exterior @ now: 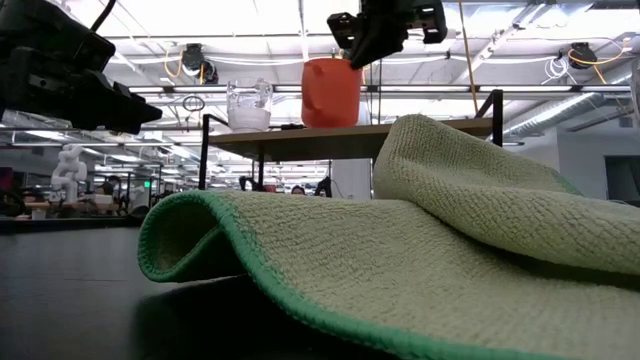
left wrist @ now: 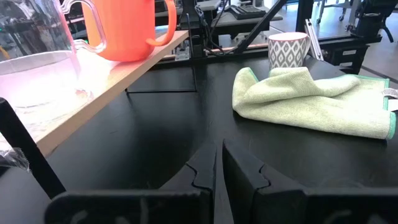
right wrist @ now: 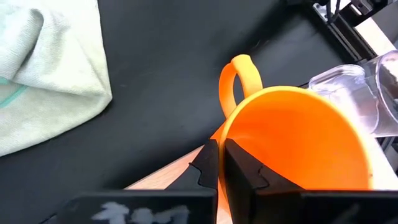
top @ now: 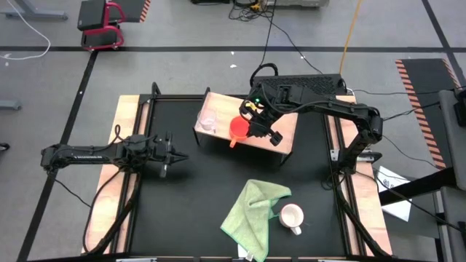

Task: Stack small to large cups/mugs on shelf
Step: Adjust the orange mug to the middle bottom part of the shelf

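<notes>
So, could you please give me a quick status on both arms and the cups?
Right gripper shut on orange mug rim, on shelf beside glass cup. Left gripper idle, shut. White mug waits by cloth.

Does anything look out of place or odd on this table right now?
The light green cloth lies crumpled on the black tabletop, beside the white mug, which is not on the shelf. The glass cup and orange mug stand upright on the shelf, the right gripper at the mug's rim. Nothing looks spilled or damaged.

Ahead of the left gripper (top: 175,157) jaws the black table (top: 189,196) lies open; beyond, the green cloth (top: 253,211) and white mug (top: 292,216) lie off to the right.
</notes>
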